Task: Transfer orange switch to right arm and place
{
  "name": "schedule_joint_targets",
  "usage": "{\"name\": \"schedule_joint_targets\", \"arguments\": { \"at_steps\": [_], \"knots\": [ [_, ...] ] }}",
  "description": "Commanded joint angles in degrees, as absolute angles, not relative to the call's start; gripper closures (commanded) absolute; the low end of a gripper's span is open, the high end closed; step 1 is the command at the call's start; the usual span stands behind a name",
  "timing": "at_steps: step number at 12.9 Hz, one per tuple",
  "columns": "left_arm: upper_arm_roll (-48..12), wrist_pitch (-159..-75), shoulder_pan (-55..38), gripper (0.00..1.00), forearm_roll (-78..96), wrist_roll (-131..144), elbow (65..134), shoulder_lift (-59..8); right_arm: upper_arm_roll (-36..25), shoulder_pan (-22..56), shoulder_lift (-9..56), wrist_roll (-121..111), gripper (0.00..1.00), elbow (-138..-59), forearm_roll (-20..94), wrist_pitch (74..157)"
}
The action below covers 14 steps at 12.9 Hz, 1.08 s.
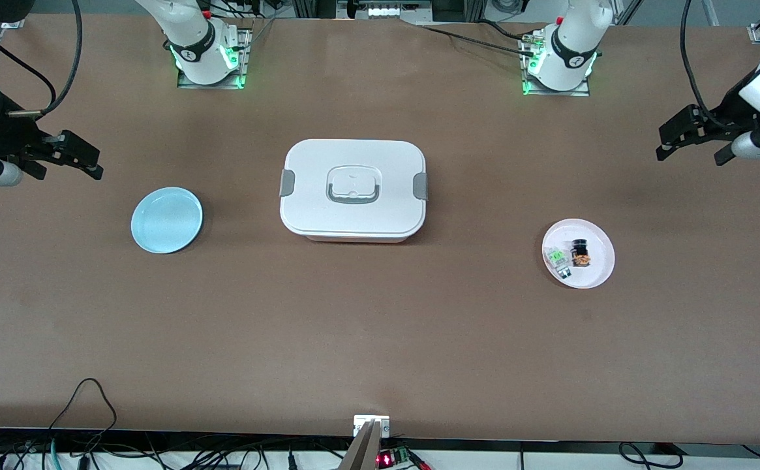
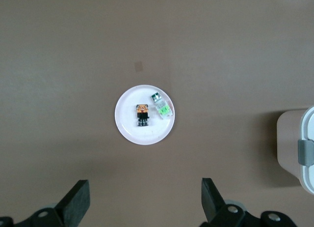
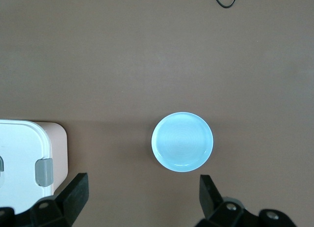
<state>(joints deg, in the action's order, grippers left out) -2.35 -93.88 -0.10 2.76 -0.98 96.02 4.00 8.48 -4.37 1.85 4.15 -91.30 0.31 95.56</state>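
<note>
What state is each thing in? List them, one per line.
Orange switch: lying on the pink plate, ungrasped.
Clear part: on the same plate, beside the switch.
Blue plate: empty.
Box: lid on.
Left pincer: open, empty, waiting above the table.
Right pincer: open, empty, waiting above the table.

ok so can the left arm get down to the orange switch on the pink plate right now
Probably yes. The left tool is open above bare table, and the orange switch lies uncovered on the pink plate, though the green-marked part lies close beside it.
</note>
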Motion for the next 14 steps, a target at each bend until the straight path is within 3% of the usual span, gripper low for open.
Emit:
{"name": "schedule_joint_targets", "arguments": {
  "at_steps": [1,5,14],
  "knots": [
    [-2.99,-91.5,-0.09,0.0,2.28,-2.37,94.3,-0.33,8.97,-4.75,3.07,4.66,0.0,-89.82,0.7,94.66],
    [-2.99,-94.29,0.53,0.0,2.37,-16.98,96.32,-4.82,8.97,-4.75,3.6,4.48,0.0,-90.09,1.05,94.83],
    [-2.99,-125.21,3.25,0.0,2.37,-63.49,117.32,-13.43,8.96,-4.75,3.69,4.39,0.0,-90.09,1.05,94.31]
  ]
}}
